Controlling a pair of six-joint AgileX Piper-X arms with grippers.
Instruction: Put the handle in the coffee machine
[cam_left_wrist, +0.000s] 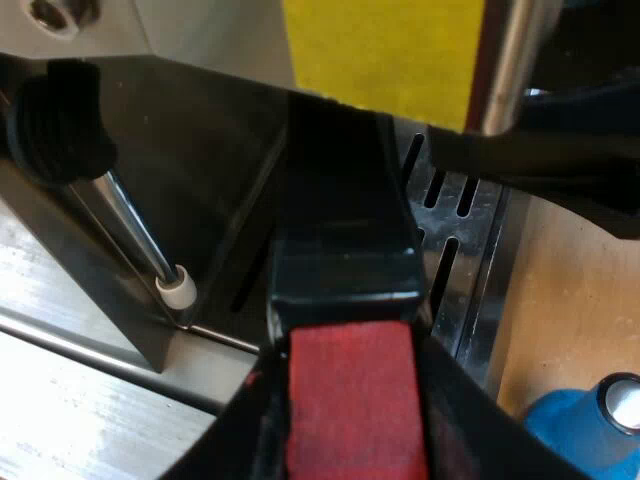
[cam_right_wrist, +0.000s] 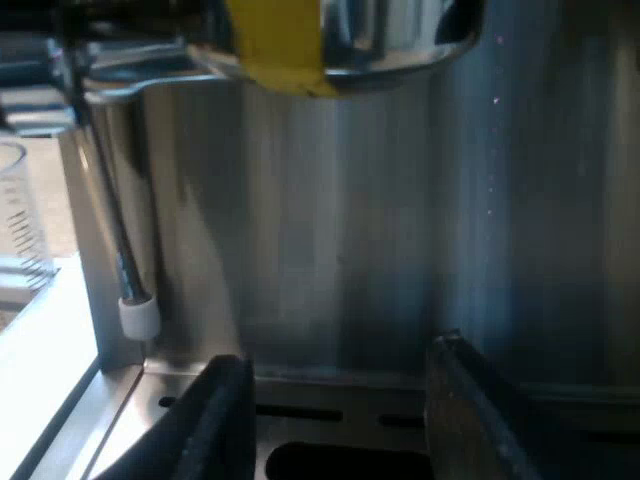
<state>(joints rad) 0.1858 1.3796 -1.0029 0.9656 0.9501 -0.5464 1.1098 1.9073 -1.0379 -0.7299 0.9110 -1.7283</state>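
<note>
Misalignment looms: left gripper (cam_left_wrist: 350, 410) clenches the handle (cam_left_wrist: 345, 230) near the tray (cam_left_wrist: 455, 250), right gripper (cam_right_wrist: 335, 410) gapes; a tilted push could jam.

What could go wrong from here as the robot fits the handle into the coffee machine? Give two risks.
1. The left gripper grips the handle at its red end, close beside the steam wand; a swing might knock the wand.
2. The right gripper hangs open over the drip tray at the machine's front; the handle's path may cross it.

The espresso machine (cam_right_wrist: 340, 250) is brushed metal, the handle (cam_left_wrist: 345, 230) glossy black plastic.
</note>
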